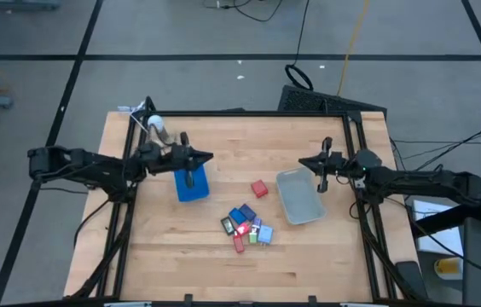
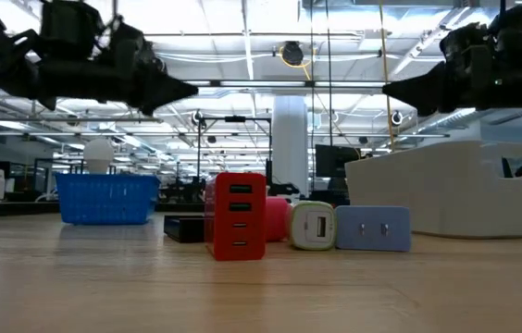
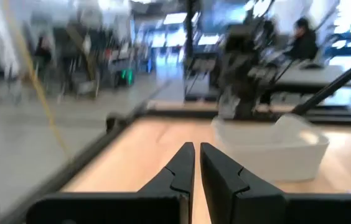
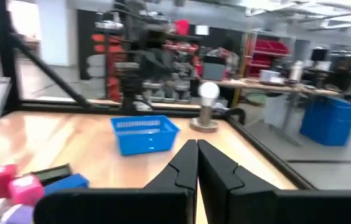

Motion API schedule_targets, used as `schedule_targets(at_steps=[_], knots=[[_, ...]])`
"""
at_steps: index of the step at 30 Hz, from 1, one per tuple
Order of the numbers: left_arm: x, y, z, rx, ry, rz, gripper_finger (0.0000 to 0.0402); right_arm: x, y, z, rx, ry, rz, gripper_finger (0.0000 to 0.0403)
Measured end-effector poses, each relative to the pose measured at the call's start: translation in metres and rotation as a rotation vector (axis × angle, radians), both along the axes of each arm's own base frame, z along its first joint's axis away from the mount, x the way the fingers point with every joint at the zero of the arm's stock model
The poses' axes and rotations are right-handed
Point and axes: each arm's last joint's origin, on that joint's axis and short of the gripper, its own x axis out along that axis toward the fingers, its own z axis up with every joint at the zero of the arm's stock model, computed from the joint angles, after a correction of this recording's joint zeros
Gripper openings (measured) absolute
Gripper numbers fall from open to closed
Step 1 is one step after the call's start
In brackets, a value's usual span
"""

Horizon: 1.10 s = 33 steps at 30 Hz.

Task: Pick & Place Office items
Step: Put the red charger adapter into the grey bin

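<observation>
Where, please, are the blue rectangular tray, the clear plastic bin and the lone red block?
blue rectangular tray point(image 1: 192, 189): high view, its floor.
clear plastic bin point(image 1: 302, 205): high view, its bare floor.
lone red block point(image 1: 259, 188): high view, its top face.

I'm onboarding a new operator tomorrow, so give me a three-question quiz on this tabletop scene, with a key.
1. True or false: the left gripper is holding one of the office items.
2. Multiple choice: the single red piece that lies apart from the cluster sits
A. inside the blue tray
B. on the bare table between the blue tray and the clear bin
C. inside the clear bin
3. Fill in: the right gripper hangs above the table with its fingers ____.

Key
1. False: it is shut on nothing, up over the blue tray.
2. B
3. shut
</observation>
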Motion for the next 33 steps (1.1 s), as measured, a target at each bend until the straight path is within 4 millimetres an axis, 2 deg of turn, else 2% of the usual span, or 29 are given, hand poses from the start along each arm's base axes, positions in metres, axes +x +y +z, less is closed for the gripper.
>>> schedule_targets(at_steps=[3,7,12,15,21,26,29,33], knots=[[0.007,0.002,-0.004,-0.067,0.071,0.019,0.003,0.001,-0.003,-0.002,0.018,0.022,-0.016,0.0],[0.017,-0.001,-0.001,-0.043,0.088,-0.019,0.003,0.002,-0.003,-0.004,0.023,0.032,-0.017,0.0],[0.024,0.006,0.014,-0.014,0.038,0.025,0.003,0.004,-0.004,-0.007,0.014,0.065,-0.017,0.0],[0.024,0.007,0.013,-0.045,0.039,0.028,0.0031,0.006,-0.002,-0.008,0.064,0.077,0.002,0.0],[0.024,0.007,0.007,-0.105,0.097,0.031,0.0031,0.026,-0.001,0.012,0.146,0.176,0.044,0.0],[0.024,0.006,0.006,-0.132,0.102,0.027,0.0031,0.045,0.0,0.029,0.107,0.342,0.073,0.0003],[0.024,0.005,0.006,-0.132,0.098,0.022,0.0031,0.052,0.0,0.037,0.098,0.373,0.066,0.002],[0.024,0.004,0.006,-0.132,0.095,0.018,0.0031,0.06,-0.002,0.046,0.175,0.401,0.048,0.0063]])
